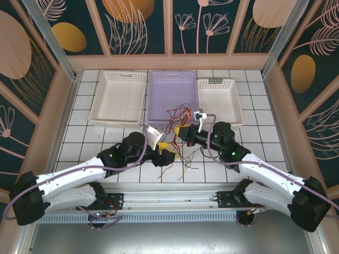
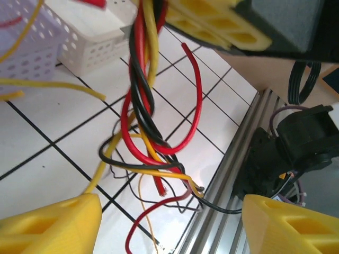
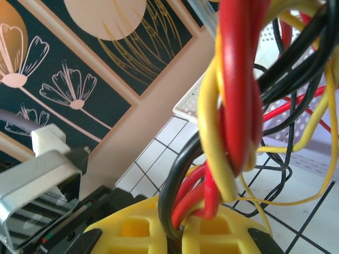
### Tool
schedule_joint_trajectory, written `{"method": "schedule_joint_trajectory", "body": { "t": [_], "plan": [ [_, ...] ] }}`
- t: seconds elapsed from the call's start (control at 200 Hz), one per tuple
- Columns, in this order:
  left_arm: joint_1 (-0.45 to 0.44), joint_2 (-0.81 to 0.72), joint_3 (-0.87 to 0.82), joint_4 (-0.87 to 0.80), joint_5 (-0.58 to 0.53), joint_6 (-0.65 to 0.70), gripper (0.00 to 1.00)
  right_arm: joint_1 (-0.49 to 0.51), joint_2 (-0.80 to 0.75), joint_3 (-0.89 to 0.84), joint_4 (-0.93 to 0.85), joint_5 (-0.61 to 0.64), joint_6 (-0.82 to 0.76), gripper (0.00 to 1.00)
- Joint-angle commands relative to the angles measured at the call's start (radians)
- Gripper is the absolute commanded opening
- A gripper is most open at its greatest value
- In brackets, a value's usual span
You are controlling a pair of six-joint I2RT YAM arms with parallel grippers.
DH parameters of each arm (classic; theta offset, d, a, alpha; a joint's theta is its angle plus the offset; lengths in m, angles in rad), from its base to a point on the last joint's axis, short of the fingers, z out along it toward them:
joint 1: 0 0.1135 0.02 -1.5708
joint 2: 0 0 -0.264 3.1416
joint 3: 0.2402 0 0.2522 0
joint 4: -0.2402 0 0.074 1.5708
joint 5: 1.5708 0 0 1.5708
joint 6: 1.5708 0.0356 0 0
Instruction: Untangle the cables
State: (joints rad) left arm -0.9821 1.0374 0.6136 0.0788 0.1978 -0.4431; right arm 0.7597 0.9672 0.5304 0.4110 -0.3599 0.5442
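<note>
Yellow fingers [image 3: 132,230] of the right gripper [image 3: 177,235] clamped the cables [image 3: 235,106], a twisted bundle cut off above. Left gripper [image 2: 168,217] stood open facing it, loose ends trailing over tiles near the table rail [image 2: 228,180].

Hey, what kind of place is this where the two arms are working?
Probably a staged robot test cell rather than a home: a white tiled table boxed in by floral wall panels, aluminium frame posts at the corners, and three plastic baskets lined up at the back.
</note>
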Motion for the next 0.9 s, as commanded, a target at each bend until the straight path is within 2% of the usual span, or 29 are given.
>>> {"method": "schedule_joint_trajectory", "body": {
  "t": [0.0,0.06,0.295,0.515,0.621,0.896],
  "plan": [
    [-0.006,0.003,0.045,-0.067,-0.133,0.032,0.68,0.004,0.005,0.043,0.012,-0.064,-0.024,0.0],
    [-0.006,0.0,0.05,-0.07,-0.18,0.031,0.67,0.007,0.007,0.046,-0.004,-0.061,-0.031,0.0],
    [-0.005,0.004,0.061,-0.046,-0.214,0.026,0.61,0.018,0.01,0.049,-0.006,-0.071,-0.03,0.0],
    [-0.006,0.024,0.046,0.012,-0.154,0.016,0.63,0.023,0.026,0.047,0.015,-0.088,-0.016,0.0],
    [-0.006,0.029,0.032,0.046,-0.122,0.011,0.61,0.025,0.033,0.045,0.02,-0.09,-0.013,0.0],
    [-0.006,0.034,0.004,0.092,-0.091,-0.002,0.12,0.025,0.038,0.045,0.028,-0.097,-0.003,0.0]
  ]
}}
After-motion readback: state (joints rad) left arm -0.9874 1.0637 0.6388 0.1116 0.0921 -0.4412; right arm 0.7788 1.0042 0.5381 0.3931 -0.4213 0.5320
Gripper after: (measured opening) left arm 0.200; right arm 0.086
